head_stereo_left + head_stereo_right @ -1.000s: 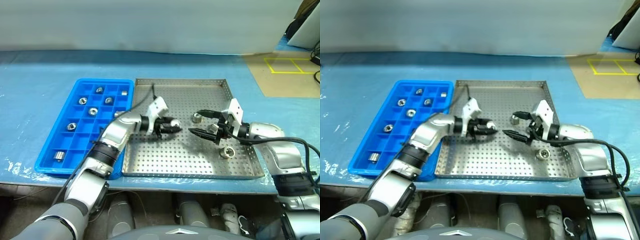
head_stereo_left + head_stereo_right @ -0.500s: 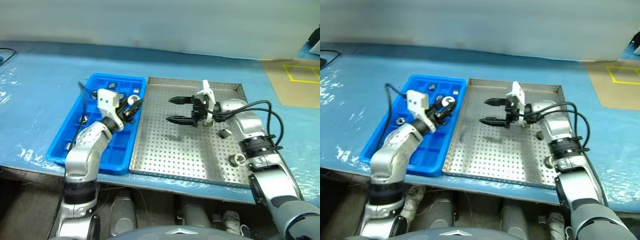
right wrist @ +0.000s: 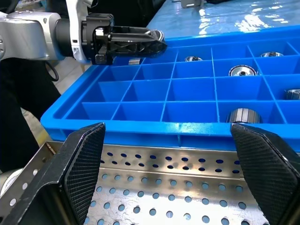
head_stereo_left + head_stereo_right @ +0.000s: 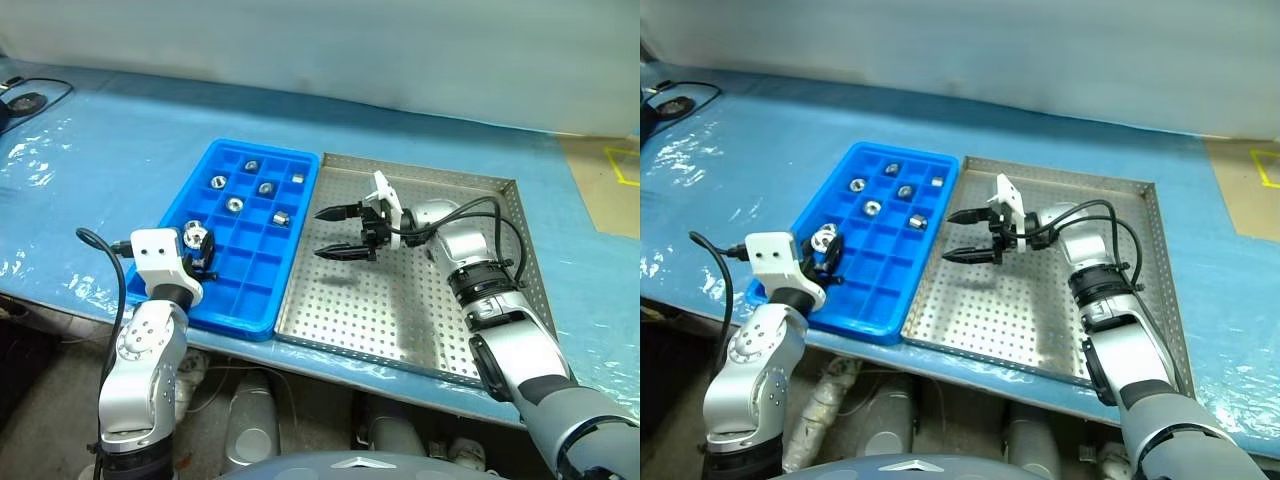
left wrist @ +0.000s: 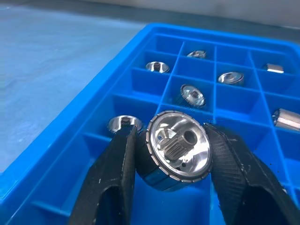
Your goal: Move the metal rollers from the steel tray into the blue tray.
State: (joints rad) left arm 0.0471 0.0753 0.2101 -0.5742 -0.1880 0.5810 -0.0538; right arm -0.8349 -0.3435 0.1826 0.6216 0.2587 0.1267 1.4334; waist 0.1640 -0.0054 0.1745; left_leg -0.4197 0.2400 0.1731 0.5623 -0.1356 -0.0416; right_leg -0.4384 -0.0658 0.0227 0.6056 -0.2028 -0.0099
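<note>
Blue plastic-covered bench, pale wall behind; steel tray and blue tray sit side by side, rims touching.

Left gripper clamped on one metal roller, held on its side w/ bore facing the wrist cam, hanging over the near-left corner of blue tray. Prob. carried there because most near cells look empty while far rows are partly filled; seems lined up for a drop into a free cell, not yet let go. Level hold keeps roller pinched across its round wall, so little chance of slipping.

Right gripper wide open, nothing between fingers, hovering over steel tray near its left rim and pointing toward blue tray. Likely parked clear while left arm places.

Rollers already in blue tray: six or so in far cells, a couple at near left, e.g., one per cell, some upright, some on side.

Held roller: shiny silver short cylinder, fine knurled band round the edge, polished dished face, small splined centre hole. Smaller than one cell, so should fit w/ room to spare.
</note>
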